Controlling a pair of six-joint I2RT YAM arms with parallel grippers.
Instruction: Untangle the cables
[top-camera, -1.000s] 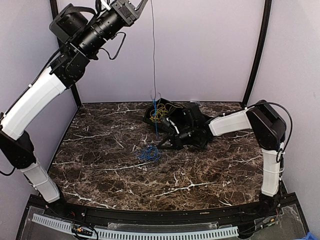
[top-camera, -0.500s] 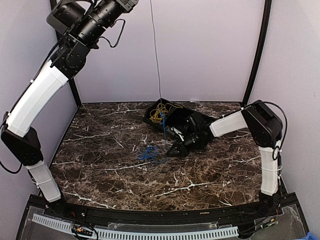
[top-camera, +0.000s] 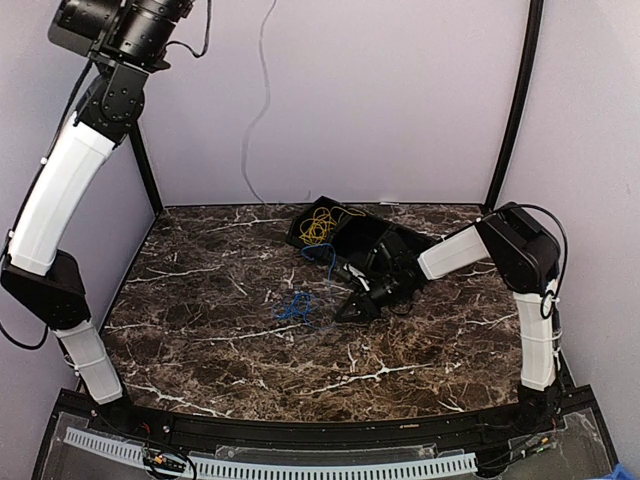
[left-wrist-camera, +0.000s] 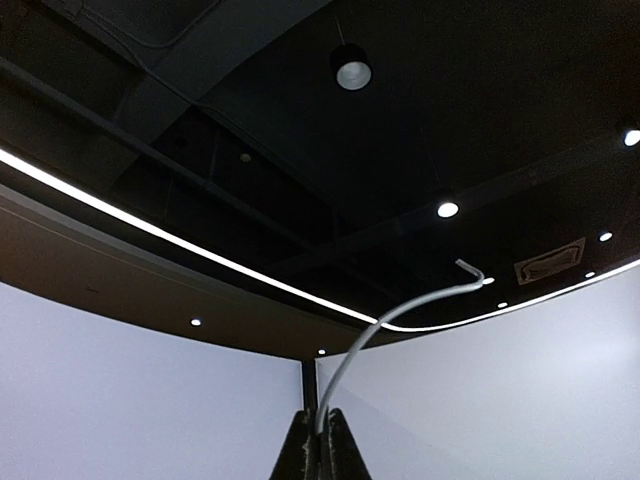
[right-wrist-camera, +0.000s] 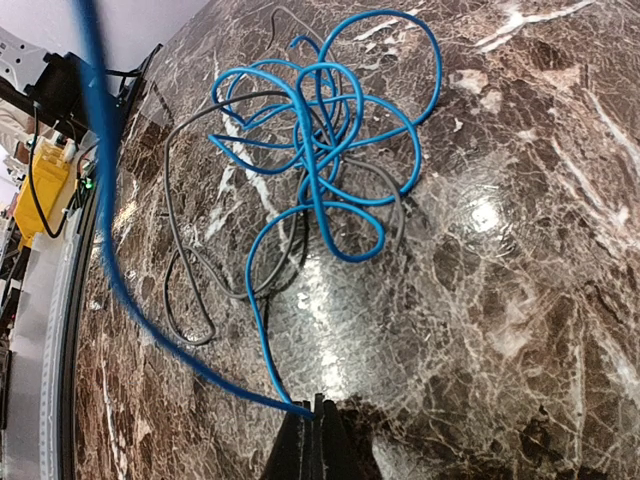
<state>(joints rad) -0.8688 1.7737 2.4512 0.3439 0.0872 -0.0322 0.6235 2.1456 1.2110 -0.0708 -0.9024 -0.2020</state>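
A tangled blue cable (right-wrist-camera: 320, 120) lies in loops on the marble table (top-camera: 200, 300); it shows small in the top view as the blue cable (top-camera: 295, 308). My right gripper (right-wrist-camera: 318, 410) is shut on one blue strand, low over the table beside the bundle, as the right gripper (top-camera: 348, 312) also shows from above. A thin grey cable (right-wrist-camera: 190, 270) loops through the blue one. The grey cable (top-camera: 262, 90) rises along the back wall to my raised left gripper (left-wrist-camera: 323, 440), which is shut on it. A yellow cable (top-camera: 320, 225) sits coiled in a black box.
The black box (top-camera: 345, 232) stands at the back of the table, right behind my right forearm. Black frame posts (top-camera: 515, 100) run up both back corners. The left arm (top-camera: 65, 190) reaches high along the left wall.
The left arm has swung up and to the left, carrying the grey cable with it; the cable now hangs slack and curved. The right gripper has drawn its blue strand nearer and lower.
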